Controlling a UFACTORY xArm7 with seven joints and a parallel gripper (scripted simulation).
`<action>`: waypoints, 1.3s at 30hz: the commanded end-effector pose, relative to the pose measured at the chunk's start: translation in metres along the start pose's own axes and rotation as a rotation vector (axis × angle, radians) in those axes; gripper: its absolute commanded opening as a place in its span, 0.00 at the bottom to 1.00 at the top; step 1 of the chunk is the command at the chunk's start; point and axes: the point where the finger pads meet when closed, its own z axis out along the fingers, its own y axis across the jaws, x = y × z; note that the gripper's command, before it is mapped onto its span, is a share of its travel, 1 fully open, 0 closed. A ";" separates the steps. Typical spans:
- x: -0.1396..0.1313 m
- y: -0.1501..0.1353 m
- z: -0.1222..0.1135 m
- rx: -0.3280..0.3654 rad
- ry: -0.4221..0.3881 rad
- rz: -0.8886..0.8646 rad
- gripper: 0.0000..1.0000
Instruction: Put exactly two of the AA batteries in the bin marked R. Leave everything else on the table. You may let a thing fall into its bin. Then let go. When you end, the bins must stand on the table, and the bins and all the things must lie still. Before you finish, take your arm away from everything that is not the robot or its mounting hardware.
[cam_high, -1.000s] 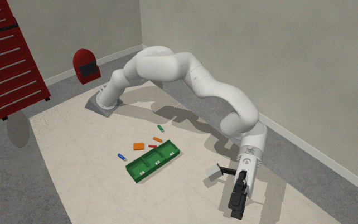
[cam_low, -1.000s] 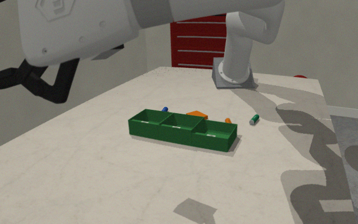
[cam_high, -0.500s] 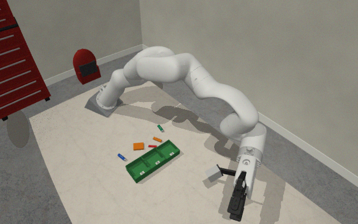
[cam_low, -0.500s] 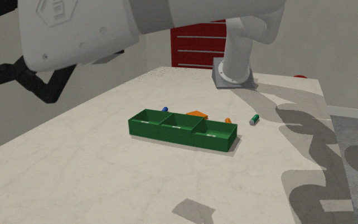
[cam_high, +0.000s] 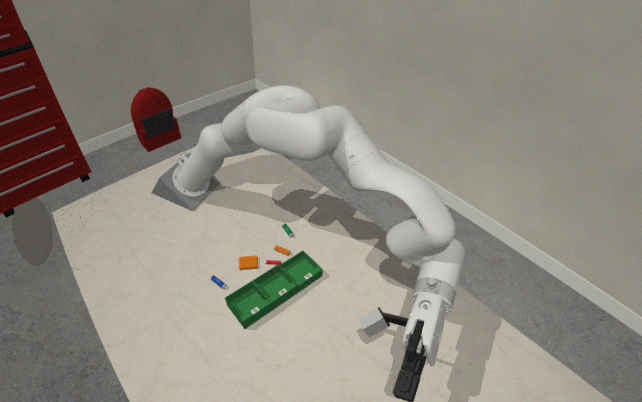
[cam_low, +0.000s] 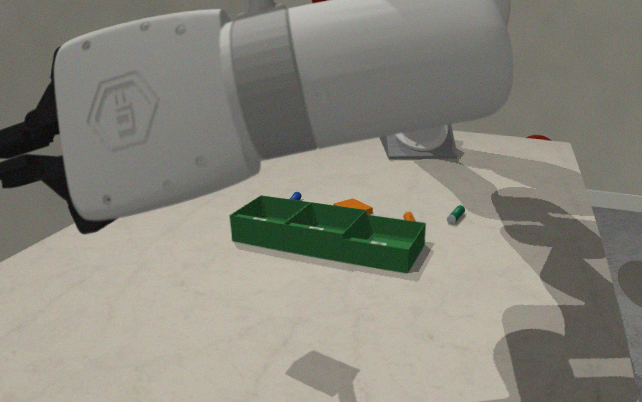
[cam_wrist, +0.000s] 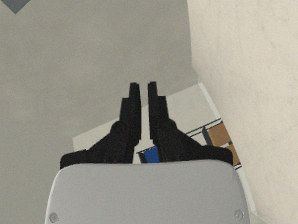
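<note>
A green tray of three bins (cam_high: 273, 288) lies mid-table, each bin with a small white label I cannot read. Three small batteries lie behind it: a green one (cam_high: 287, 230), an orange one (cam_high: 282, 250) and a blue one (cam_high: 218, 282). In the exterior view the tray (cam_low: 327, 232) hides part of the blue battery (cam_low: 295, 196) and the orange battery (cam_low: 409, 216); the green battery (cam_low: 455, 214) lies in the open. My gripper (cam_high: 406, 390) is shut on nothing, held in the air over the table's near right corner, far from the tray. Its fingers nearly touch in the wrist view.
A flat orange block (cam_high: 248, 262) and a thin red stick (cam_high: 273, 262) lie beside the batteries behind the tray. A red tool cabinet (cam_high: 30, 110) and a red welding helmet (cam_high: 154, 119) stand off the table at the back. The arm's base (cam_high: 190, 177) sits at the table's far edge.
</note>
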 end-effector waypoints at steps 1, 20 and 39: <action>0.007 -0.020 -0.004 -0.002 0.046 0.123 0.07; 0.051 -0.076 -0.015 0.002 0.169 0.428 0.07; 0.119 -0.133 -0.032 0.034 0.350 0.844 0.07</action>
